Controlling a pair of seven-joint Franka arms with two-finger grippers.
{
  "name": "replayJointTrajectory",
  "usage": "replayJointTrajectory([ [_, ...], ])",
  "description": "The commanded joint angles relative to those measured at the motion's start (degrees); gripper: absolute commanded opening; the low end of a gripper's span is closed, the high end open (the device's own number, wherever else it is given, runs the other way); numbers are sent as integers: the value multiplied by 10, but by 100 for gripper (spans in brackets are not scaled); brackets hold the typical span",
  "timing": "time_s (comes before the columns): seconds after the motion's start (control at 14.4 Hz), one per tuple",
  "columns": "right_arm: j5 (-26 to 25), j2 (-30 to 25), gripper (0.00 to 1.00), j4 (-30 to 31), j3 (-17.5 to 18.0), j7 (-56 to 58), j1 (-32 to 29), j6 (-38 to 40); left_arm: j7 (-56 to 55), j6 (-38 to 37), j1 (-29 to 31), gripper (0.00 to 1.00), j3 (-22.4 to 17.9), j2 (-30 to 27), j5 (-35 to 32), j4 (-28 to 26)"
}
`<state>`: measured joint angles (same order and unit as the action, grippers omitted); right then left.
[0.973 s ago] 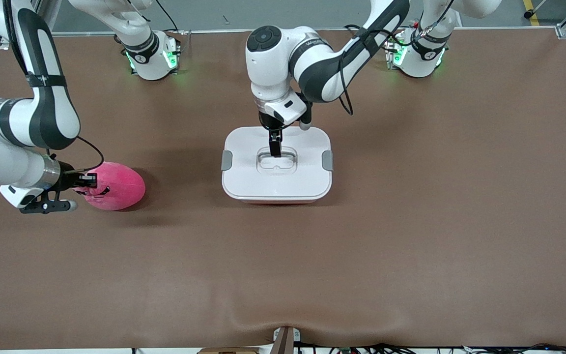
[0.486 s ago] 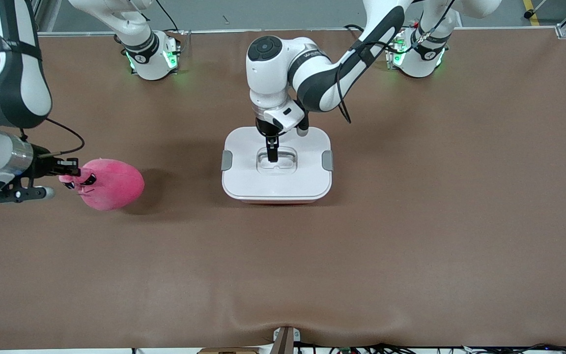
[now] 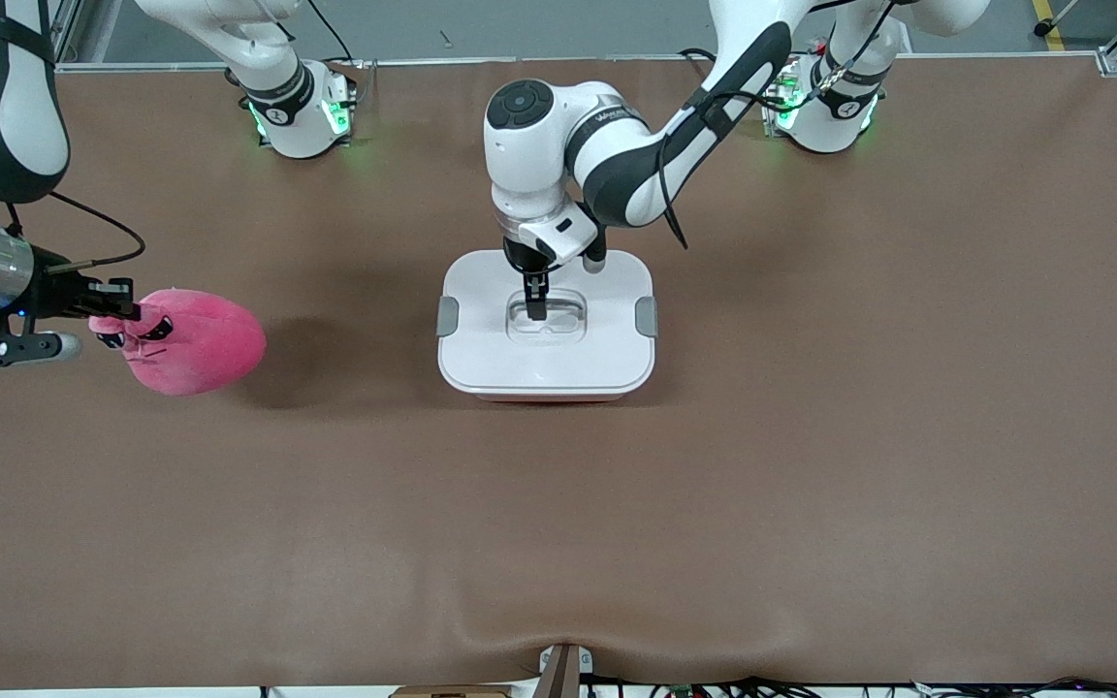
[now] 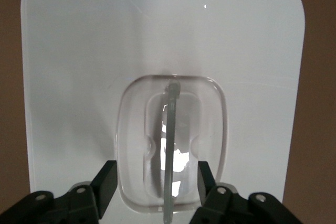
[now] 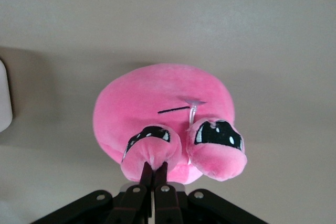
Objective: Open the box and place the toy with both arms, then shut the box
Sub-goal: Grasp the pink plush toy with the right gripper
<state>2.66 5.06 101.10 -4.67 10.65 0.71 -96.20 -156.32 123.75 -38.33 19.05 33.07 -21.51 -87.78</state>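
Left pincer [image 3: 537, 308] is parked in the box [image 3: 546, 325] lid's handle [image 4: 170, 153], w/ jaws half-open astride its bar, mid-desk. Toy [image 3: 192, 341] is pinched tight by right pincer [image 3: 117, 312], lifted at the right arm's end.

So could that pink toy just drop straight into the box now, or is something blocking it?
The white lid blocks it: it sits on the box. The left gripper is at the lid's handle. The right gripper holds the toy.
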Motion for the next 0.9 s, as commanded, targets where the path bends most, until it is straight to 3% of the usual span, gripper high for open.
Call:
replayJointTrajectory([
  [0.0,9,-18,0,3,6,22,-9,9,-48,5,-9,51,-3,11,-26,13],
  [0.35,39,-16,0,1,7,27,-4,21,-46,5,-8,20,-3,9,-31,13],
  [0.69,53,-17,0,0,8,28,-2,21,-39,5,-5,0,-4,6,-33,13],
  [0.83,52,-17,0,-2,8,28,7,23,-29,5,-4,0,-3,4,-34,13],
])
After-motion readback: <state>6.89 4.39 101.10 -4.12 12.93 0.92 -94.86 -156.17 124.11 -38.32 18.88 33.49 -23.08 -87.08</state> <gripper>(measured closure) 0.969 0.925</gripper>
